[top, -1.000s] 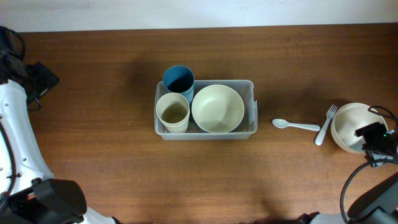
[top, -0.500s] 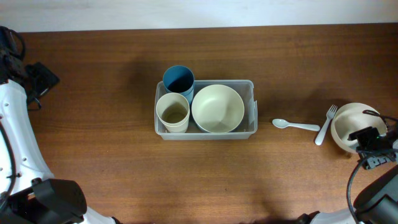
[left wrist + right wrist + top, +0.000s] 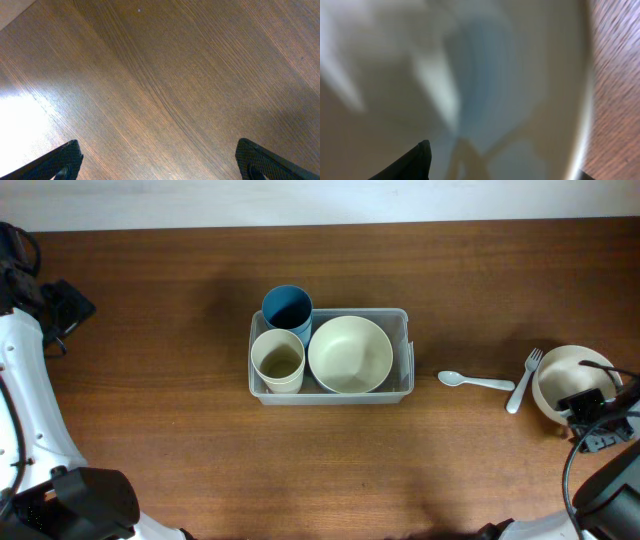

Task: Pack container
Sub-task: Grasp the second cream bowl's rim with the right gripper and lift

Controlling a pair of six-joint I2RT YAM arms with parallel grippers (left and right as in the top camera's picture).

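Clearly the container (image 3: 402, 321) lies mid-table, far from both jaws, which gape open, holding nothing.

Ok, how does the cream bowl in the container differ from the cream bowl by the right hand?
The packed bowl looks about as wide as the loose bowl. It sits in the container beside a cream cup; the loose bowl stands on the table far right, next to the fork. The right hand covers part of the loose bowl's rim; nothing covers the packed bowl. Both are round, cream and upright.
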